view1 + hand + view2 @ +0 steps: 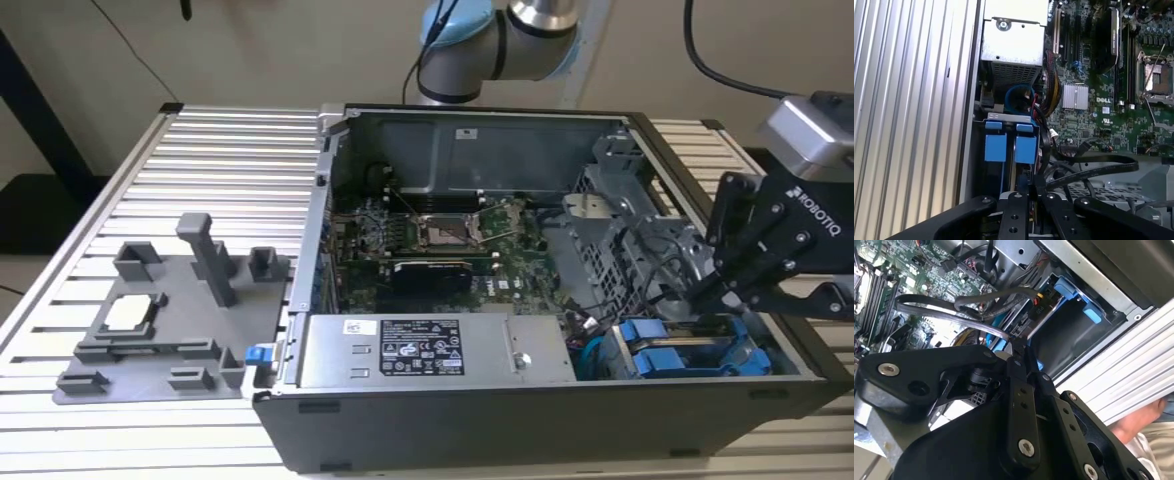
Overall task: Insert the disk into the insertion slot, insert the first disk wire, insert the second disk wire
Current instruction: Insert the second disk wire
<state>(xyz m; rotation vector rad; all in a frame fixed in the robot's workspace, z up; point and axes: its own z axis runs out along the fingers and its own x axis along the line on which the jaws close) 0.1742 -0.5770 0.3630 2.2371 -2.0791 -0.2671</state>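
Inside, black jaws clenched on a thin dark wire, blue-tabbed disk seated in grey perforated cage.

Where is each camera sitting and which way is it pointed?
Exterior view: off the arm, above the open computer case, arm behind it, tool at this view's right.
First wrist view: on the arm, facing the blue drive carriers and motherboard.
Second wrist view: on the arm, facing the same carriers.
Both wrist views share the tool's fingers.
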